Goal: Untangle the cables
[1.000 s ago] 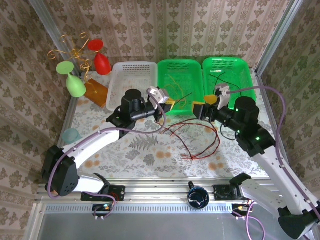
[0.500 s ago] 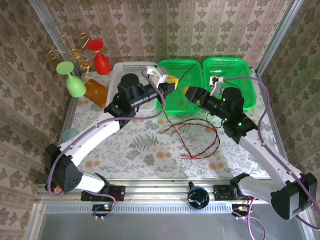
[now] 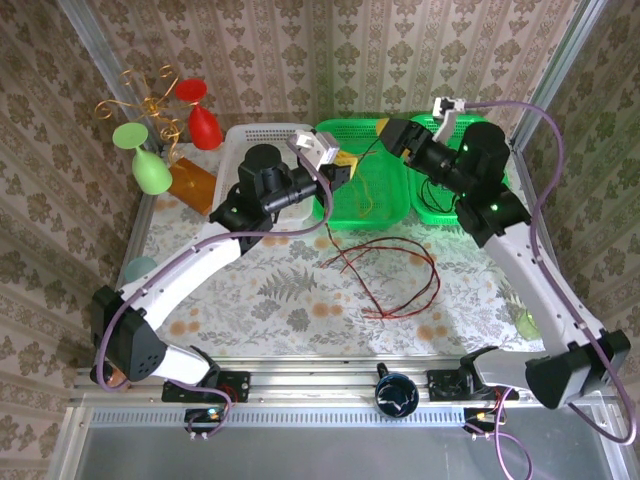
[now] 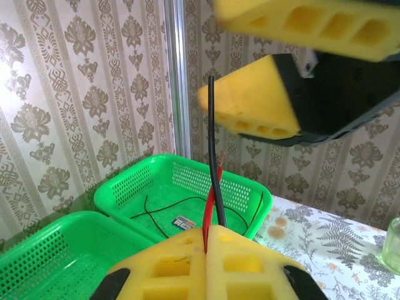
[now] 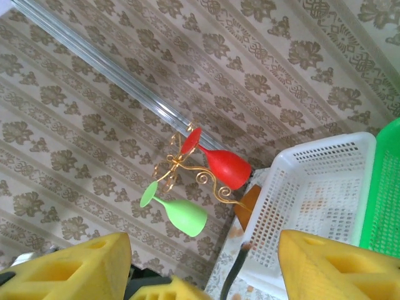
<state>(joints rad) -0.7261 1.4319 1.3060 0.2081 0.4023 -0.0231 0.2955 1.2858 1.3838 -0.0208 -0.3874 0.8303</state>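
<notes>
I think the job is partly done. The left hand is shut tight on two cables, a red cable and a black cable. It holds them up over the middle green basket. In the left wrist view they stick up side by side from between its yellow fingers.

A thin yellowish cable lies in that basket by itself. Further right, another black wire lies in the right green basket. So two cables look sorted out already.

What is left is the red loops on the worktop, in front of the baskets and between the two arms. They cross over each other in a loose bunch. The red and black cables in the left hand need pulling apart too.

The right hand is up in the air just to the right of the left hand, with its fingers apart. The top end of the black cable pokes up into the gap between them. I can't tell if it touches a finger. The red loops are well apart from this hand, down on the worktop.
</notes>
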